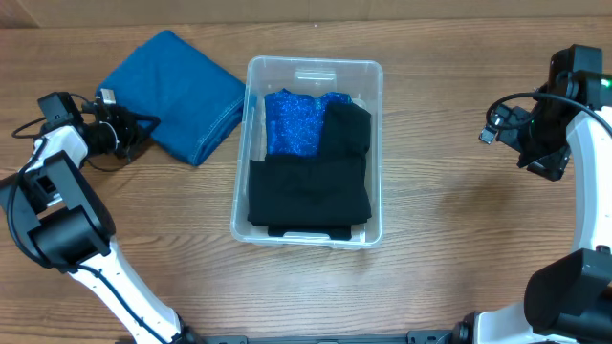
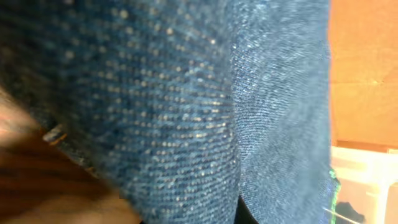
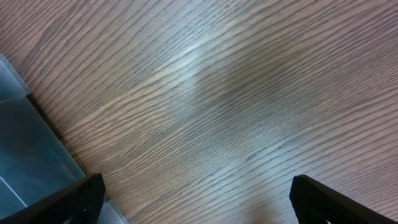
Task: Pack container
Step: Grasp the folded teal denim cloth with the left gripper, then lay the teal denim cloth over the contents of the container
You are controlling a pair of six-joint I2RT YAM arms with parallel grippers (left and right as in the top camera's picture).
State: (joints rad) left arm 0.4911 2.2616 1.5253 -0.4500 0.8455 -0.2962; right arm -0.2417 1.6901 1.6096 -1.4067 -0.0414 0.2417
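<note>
The clear container [image 1: 316, 64] stands mid-table and holds a sparkly blue cloth [image 1: 292, 119] and folded black clothes [image 1: 311, 186]. A folded blue denim-like cloth [image 1: 177, 91] lies on the table to the container's left. My left gripper [image 1: 134, 132] is at that cloth's left lower edge. In the left wrist view the blue cloth [image 2: 186, 106] fills the frame and hides the jaws, and a bit of the container [image 2: 367, 186] shows at the lower right. My right gripper [image 3: 199, 205] is open and empty above bare table to the right of the container [image 3: 31, 155].
The wooden table [image 1: 459, 220] runs around the container on all sides. The right arm [image 1: 550, 134] hovers near the right edge, and the left arm's base [image 1: 57, 220] stands at the left.
</note>
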